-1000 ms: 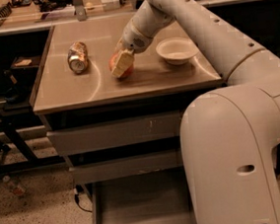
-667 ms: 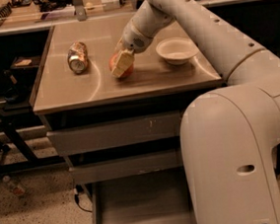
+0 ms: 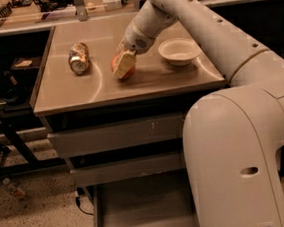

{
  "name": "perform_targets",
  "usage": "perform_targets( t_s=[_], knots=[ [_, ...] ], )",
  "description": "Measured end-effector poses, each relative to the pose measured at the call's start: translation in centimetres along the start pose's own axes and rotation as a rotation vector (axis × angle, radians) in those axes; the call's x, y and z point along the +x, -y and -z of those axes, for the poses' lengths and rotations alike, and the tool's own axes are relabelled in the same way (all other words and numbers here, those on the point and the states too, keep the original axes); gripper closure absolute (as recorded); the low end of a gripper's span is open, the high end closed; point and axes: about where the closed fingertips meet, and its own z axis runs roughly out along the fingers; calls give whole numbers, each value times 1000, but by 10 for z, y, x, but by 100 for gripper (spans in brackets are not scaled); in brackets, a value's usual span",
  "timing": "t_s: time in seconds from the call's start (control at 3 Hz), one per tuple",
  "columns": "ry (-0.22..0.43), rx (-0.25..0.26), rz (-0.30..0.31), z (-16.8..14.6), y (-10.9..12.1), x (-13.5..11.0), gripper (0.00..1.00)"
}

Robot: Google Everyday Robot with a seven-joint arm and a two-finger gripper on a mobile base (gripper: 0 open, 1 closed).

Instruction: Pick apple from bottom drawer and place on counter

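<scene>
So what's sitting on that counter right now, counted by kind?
Cans: 1, the crushed can
Fruit: 1, the apple, with the gripper right at it
Bowls: 1, the white bowl
Total: 3 things on the counter

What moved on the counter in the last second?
Nothing visibly moved. The pincer is still at the apple on the counter, between the can and the bowl. The bottom drawer is still open.
</scene>
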Motion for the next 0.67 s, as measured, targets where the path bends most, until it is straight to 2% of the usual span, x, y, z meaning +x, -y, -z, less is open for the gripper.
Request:
perform_targets(
  t_s=[0.33,0.67],
  knots=[
    [0,0,0,0,0,0,11],
    [0,0,0,0,0,0,0]
  ],
)
